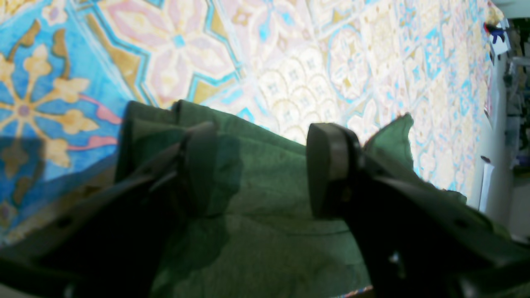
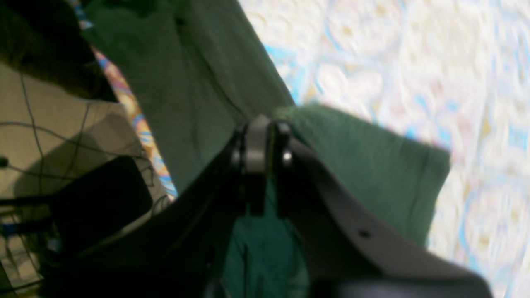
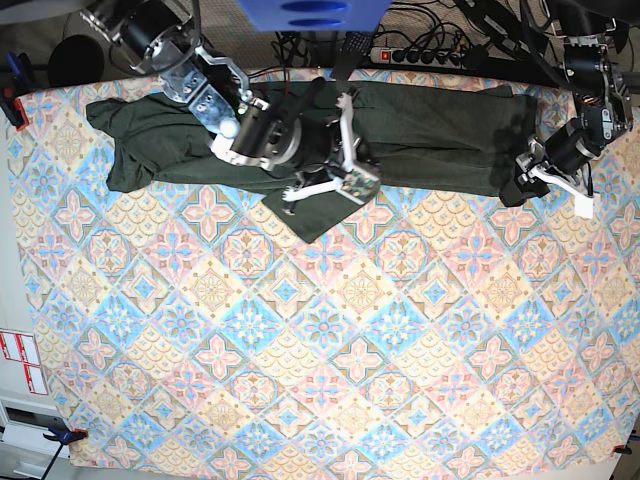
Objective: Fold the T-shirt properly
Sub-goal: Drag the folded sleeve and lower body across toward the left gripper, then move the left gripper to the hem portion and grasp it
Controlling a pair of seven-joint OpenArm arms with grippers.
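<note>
The dark green T-shirt (image 3: 440,135) lies stretched along the far side of the patterned table, one sleeve end at the far left (image 3: 115,140). My right gripper (image 3: 350,182) is over the shirt's middle front edge. In the right wrist view it (image 2: 261,138) is shut on a pinch of T-shirt (image 2: 364,161) fabric, and a flap (image 3: 318,215) trails toward the front. At the shirt's right end my left gripper (image 3: 522,182) hangs low. Its fingers (image 1: 329,165) stand half open over the T-shirt (image 1: 265,186) edge, with nothing pinched between them.
The patterned tablecloth (image 3: 320,340) covers the whole table. A power strip (image 3: 420,55) and cables run behind the far edge. A red clamp (image 3: 12,105) sits at the left edge, and white labels (image 3: 20,360) are off the table's left side.
</note>
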